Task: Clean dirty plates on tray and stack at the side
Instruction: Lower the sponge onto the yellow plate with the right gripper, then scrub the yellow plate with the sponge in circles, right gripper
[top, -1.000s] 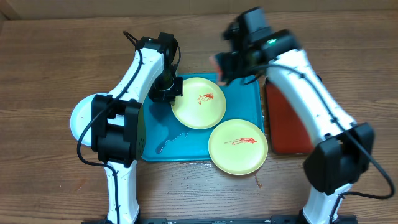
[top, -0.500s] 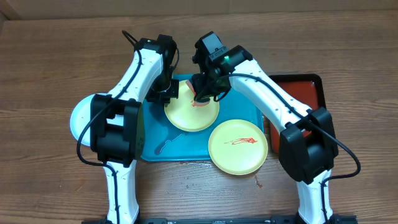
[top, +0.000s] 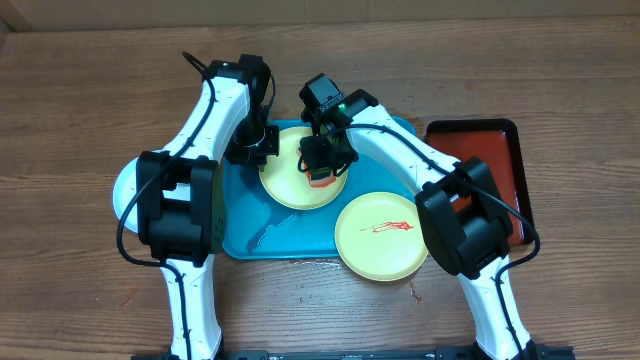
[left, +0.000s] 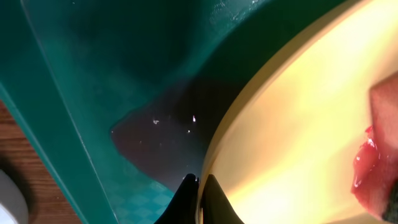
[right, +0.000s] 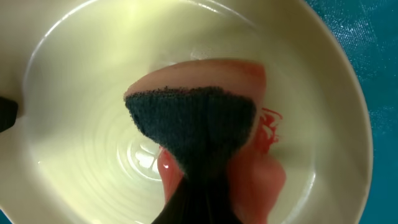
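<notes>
Left tool (left: 198, 191): clenched on the rim of the held plate (top: 285, 185). Only the left wrist view shows the two fingertips pinching that edge.
Right tool (top: 322, 160): clenched on a sponge (right: 193, 118), which is pressed into the same plate, just beside the left tool.
Right wrist view only: the sponge's dark pad over its pink body, with red sauce (right: 272, 124) touching it on the plate floor.
Overhead only: second plate (top: 382, 235), nearer the robot's base than the right tool, has a red streak inside and overhangs the tray rim.
Tray (top: 240, 225): teal, carries both yellow-green plates.
White plate (top: 122, 190): on the surface (top: 560, 80) outside the tray, left of the left tool, partly under that arm.
Dark red tray (top: 490, 150): right of the right tool, well apart.
</notes>
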